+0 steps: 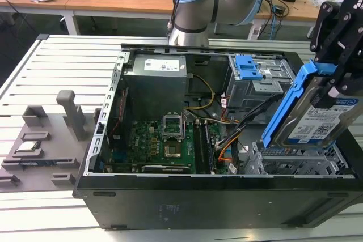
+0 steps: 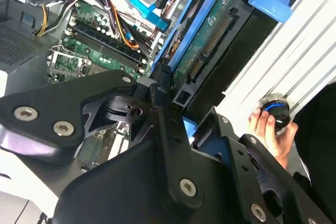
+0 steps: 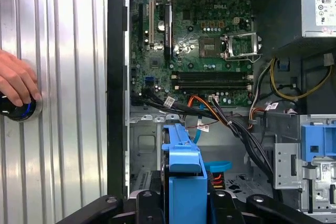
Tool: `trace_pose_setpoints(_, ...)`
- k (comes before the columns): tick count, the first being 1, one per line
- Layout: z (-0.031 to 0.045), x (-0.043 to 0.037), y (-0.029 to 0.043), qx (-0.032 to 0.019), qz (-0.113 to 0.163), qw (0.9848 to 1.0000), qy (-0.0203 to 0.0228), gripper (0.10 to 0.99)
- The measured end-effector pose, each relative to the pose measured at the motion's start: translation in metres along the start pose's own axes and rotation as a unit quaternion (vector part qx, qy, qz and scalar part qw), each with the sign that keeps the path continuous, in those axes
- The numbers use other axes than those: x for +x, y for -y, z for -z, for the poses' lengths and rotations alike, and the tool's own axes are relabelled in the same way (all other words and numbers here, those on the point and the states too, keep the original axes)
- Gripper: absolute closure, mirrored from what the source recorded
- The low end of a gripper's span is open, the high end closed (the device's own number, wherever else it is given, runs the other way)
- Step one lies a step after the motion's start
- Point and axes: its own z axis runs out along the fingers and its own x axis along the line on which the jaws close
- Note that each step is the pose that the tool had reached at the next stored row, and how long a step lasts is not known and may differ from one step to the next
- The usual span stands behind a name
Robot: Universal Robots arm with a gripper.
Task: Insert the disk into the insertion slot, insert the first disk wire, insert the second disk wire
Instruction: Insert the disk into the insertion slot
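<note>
The disk (image 1: 319,122), a silver drive with a white label in a bright blue carrier (image 1: 285,107), hangs tilted over the case's corner on the exterior view's right. My gripper (image 1: 333,86) is shut on its upper end. Just beneath it lies the insertion slot (image 1: 295,166), a perforated silver-grey cage. In the second wrist view my black fingers (image 2: 157,90) clamp the disk (image 2: 210,43), whose connector edge faces the case. The first wrist view looks along the blue carrier (image 3: 184,177) toward the metal bay (image 3: 149,148). A blue flat cable (image 2: 148,13) and orange-and-black wires (image 1: 227,140) lie loose beside the bay.
The open black computer case (image 1: 170,196) holds a green motherboard (image 1: 164,143), a grey power supply (image 1: 156,80) and a taller grey cage with a blue tab (image 1: 248,67). A grey fixture (image 1: 39,145) sits on the slatted table. A hand (image 3: 16,85) rests on a blue-lit knob (image 2: 275,111).
</note>
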Motion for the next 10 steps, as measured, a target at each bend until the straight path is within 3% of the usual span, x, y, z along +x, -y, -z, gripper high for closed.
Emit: trace_pose_setpoints(10, -0.0157, 0.0, 0.0001, 0.0, 0.0, 1.0, -0.0002, 0.722)
